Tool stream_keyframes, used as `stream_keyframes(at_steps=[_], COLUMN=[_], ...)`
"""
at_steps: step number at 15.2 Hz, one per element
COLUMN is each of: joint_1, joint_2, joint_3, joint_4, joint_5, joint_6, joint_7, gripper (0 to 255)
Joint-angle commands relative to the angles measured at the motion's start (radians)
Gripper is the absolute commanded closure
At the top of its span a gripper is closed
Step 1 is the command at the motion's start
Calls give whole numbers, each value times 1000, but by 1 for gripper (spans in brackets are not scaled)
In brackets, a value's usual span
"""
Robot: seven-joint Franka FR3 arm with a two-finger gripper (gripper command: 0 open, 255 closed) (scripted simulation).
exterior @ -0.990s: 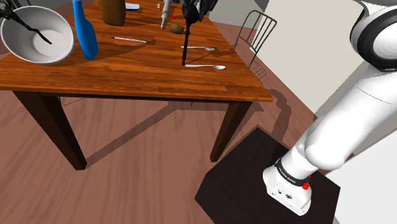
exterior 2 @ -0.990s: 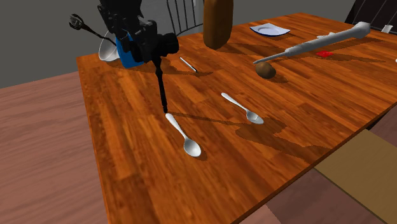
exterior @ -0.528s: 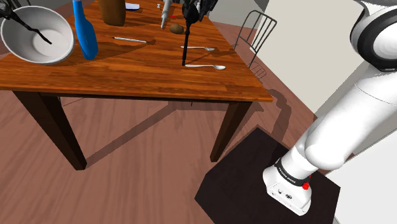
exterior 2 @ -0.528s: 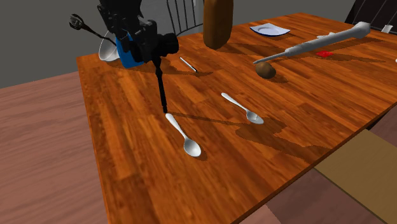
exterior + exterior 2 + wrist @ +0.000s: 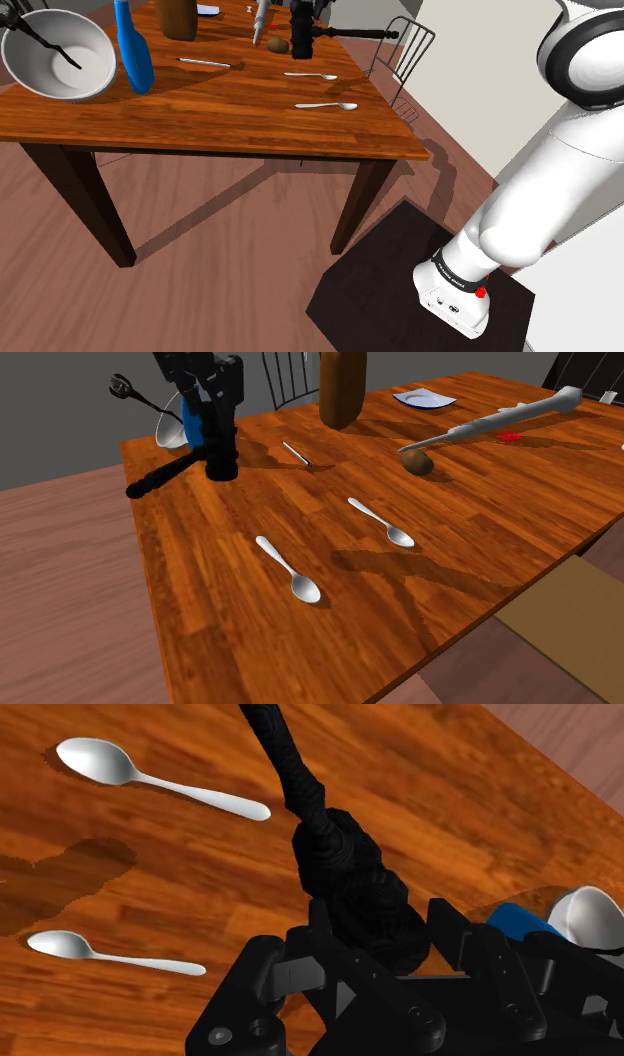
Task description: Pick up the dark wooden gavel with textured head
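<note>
Black gripper point(image 5: 383, 932) closed on the head of the dark gavel point(image 5: 218, 456), its handle level, held apparently clear above the wooden table point(image 5: 480, 532); the pick-up looks essentially done, with at most further raising left.

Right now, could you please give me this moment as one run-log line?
phase: lift | claw: shut on gavel head | gavel: off table, handle roughly level | spoons: two on table

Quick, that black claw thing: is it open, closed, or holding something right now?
The gripper is closed, clasping the dark gavel by its head, with the handle sticking out sideways.
</note>
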Motion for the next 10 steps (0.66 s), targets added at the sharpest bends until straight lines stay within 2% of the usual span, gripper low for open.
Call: stream_keyframes(at_steps=[1,8,10], joint_1=[1,14,14], joint_2=[19,132,136], joint_3=[1,7,7], joint_4=[56,325,333], joint_5=[-3,-20,-21], joint_6=[-37,-193,-197], joint_7=[4,24,24], gripper=[255,255,255])
